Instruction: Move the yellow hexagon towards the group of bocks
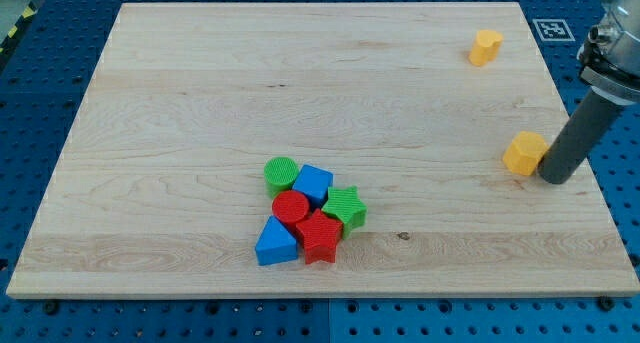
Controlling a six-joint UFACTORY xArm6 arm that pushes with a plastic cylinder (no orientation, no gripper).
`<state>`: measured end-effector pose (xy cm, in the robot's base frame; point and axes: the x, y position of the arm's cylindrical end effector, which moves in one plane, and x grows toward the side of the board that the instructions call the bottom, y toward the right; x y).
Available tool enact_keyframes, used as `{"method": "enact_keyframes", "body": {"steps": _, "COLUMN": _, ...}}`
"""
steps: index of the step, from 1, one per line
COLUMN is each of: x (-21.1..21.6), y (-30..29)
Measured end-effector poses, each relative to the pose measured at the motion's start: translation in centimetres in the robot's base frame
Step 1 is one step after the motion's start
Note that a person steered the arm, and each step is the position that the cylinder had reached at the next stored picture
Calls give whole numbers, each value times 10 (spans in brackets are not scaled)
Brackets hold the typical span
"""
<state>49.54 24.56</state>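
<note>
The yellow hexagon (524,151) lies near the board's right edge, at mid height. My tip (555,179) rests just to the hexagon's right, touching it or nearly so. The group of blocks sits at the view's lower middle, far to the left of the hexagon: a green circle (281,171), a blue cube (313,183), a red circle (291,206), a green star (346,207), a red star (320,235) and a blue triangle (276,245), all packed together.
A yellow heart-like block (485,46) lies alone near the top right corner. The wooden board (200,103) sits on a blue perforated base. A marker tag (551,28) is off the board's top right corner.
</note>
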Motion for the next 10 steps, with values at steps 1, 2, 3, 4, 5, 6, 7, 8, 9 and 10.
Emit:
{"method": "enact_keyframes", "body": {"steps": 1, "x": -2, "y": -23}}
{"method": "enact_keyframes", "body": {"steps": 2, "x": 7, "y": -39}}
{"method": "enact_keyframes", "body": {"steps": 3, "x": 3, "y": -22}}
{"method": "enact_keyframes", "body": {"steps": 4, "x": -15, "y": -22}}
{"method": "enact_keyframes", "body": {"steps": 5, "x": -37, "y": -23}}
{"method": "enact_keyframes", "body": {"steps": 6, "x": -41, "y": -34}}
{"method": "enact_keyframes", "body": {"steps": 7, "x": -41, "y": -45}}
{"method": "enact_keyframes", "body": {"steps": 8, "x": -41, "y": -74}}
{"method": "enact_keyframes", "body": {"steps": 9, "x": -41, "y": -79}}
{"method": "enact_keyframes", "body": {"steps": 10, "x": -49, "y": -61}}
